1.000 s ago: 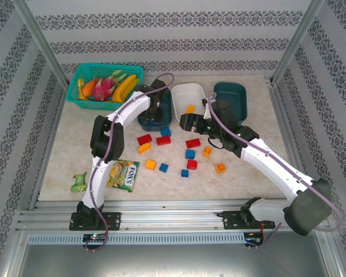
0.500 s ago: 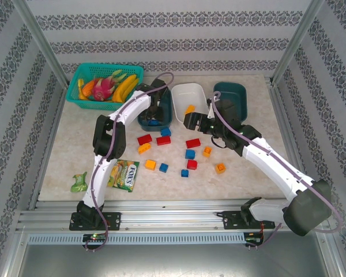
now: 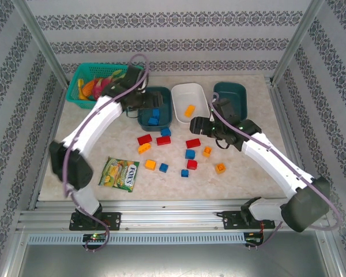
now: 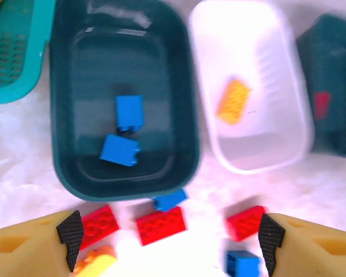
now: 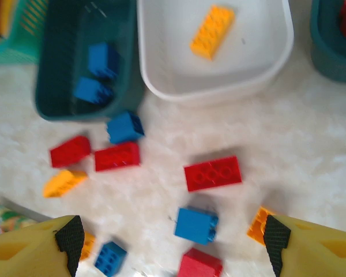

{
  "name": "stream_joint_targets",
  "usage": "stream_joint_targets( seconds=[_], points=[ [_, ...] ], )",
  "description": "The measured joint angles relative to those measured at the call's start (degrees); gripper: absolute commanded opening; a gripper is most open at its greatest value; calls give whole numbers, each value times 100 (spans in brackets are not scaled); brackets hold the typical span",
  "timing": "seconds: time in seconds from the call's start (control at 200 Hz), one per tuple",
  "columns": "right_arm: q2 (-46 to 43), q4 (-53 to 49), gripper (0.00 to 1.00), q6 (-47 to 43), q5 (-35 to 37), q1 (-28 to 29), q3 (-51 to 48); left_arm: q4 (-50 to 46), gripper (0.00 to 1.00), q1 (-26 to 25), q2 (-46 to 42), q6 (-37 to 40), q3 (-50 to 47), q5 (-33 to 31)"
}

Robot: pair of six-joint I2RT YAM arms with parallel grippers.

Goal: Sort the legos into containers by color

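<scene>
Three tubs stand in a row at the back. The left teal tub (image 3: 143, 123) holds two blue bricks (image 4: 128, 111). One orange brick (image 3: 189, 110) lies in the white tub (image 3: 179, 91). A red brick (image 4: 322, 104) shows in the right teal tub (image 3: 237, 86). Loose red, blue and orange legos lie scattered in front, such as a red brick (image 3: 192, 143) and a blue one (image 3: 190, 154). My left gripper (image 3: 142, 104) (image 4: 170, 236) hangs open and empty at the left tub's left rim. My right gripper (image 3: 196, 124) (image 5: 173, 239) is open above the loose bricks, with a blue brick (image 5: 196, 225) below it.
A green lattice basket (image 3: 75, 99) of toy fruit sits at the back left, close to my left arm. A green-yellow candy packet (image 3: 119, 173) lies at the front left. Metal frame posts rise at the table's corners.
My left gripper has drawn back out of the left teal tub toward its left rim, and that arm's elbow swung left. My right gripper shifted slightly right.
</scene>
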Motion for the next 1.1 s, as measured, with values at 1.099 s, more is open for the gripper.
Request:
stream_joint_targets(
  seconds=[1.099],
  points=[
    [4256,-1106,74,-1919,-254,-103,1941,1338,87,-378,-3248,-1047,-3989,575]
  ],
)
